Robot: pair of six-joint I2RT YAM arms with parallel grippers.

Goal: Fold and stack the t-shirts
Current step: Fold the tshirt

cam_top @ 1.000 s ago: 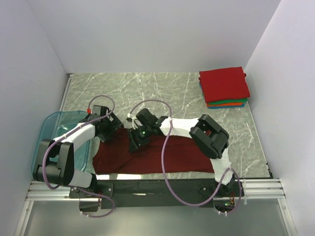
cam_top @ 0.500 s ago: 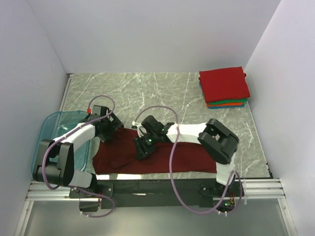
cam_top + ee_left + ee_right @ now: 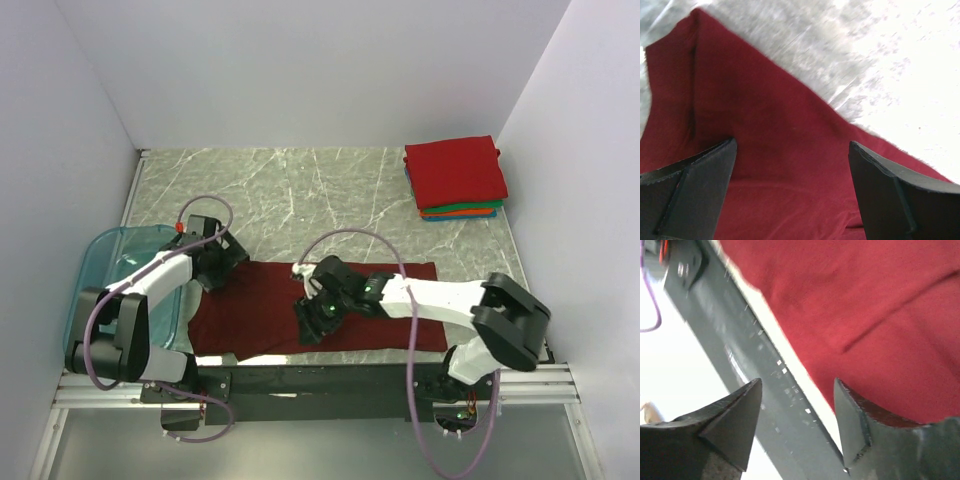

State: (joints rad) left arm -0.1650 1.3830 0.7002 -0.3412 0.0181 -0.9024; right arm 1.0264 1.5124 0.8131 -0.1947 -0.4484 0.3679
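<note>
The right gripper [image 3: 308,325] has swung to the bottom edge of the maroon t-shirt [image 3: 260,300], flat across the lower frame, jaws apart, we judge to pinch its hem, while the left gripper [image 3: 215,265] hangs spread wide over its upper-left corner.

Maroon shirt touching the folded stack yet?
Apart. Top view: the maroon shirt lies spread at the near edge, the folded stack sits in the far right corner, with bare table between them.
</note>
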